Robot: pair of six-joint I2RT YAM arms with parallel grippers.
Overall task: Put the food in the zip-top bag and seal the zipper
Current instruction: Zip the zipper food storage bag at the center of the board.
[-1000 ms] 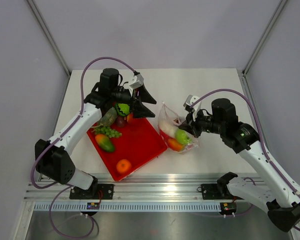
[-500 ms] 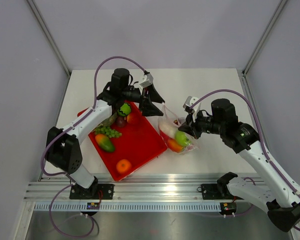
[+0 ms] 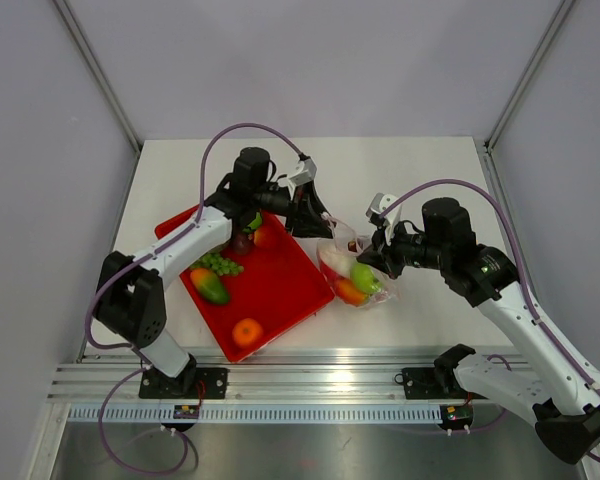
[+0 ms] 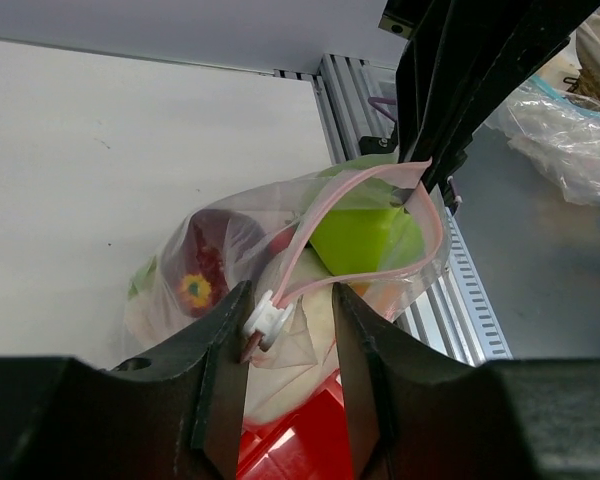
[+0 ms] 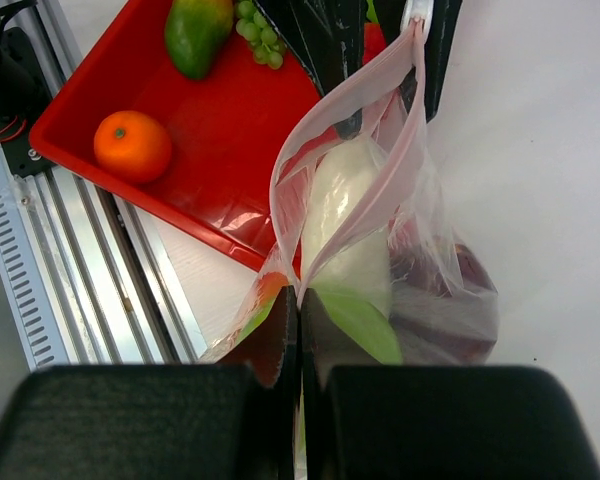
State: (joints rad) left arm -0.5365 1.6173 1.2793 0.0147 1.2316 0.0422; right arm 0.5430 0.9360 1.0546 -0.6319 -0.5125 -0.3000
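The zip-top bag (image 3: 352, 268) is lying mid-table, its zipper (image 4: 365, 174) gaping over green, white and red food (image 4: 355, 235). At its 11 o'clock the left gripper (image 4: 288, 302) is straddling the white slider (image 4: 264, 318), fingers apart. At 3 o'clock the right gripper (image 5: 300, 300) is pinching the zipper's end. Just beside, at 9 o'clock, the red tray (image 3: 280, 285) is carrying an orange (image 3: 246, 331), grapes (image 3: 218, 264) and a mango (image 3: 210, 286).

surface: white table (image 3: 400, 170) | lying on it: red tray (image 3: 280, 288), zip-top bag (image 3: 330, 250)

The clear, crinkly thin-plastic zip-top bag (image 3: 355, 275) was seen as shiny, its pinkish-red plastic zipper strip (image 4: 352, 181) smooth. At its 9 o'clock, the flat red plastic tray (image 3: 280, 285) was rendered glossy.
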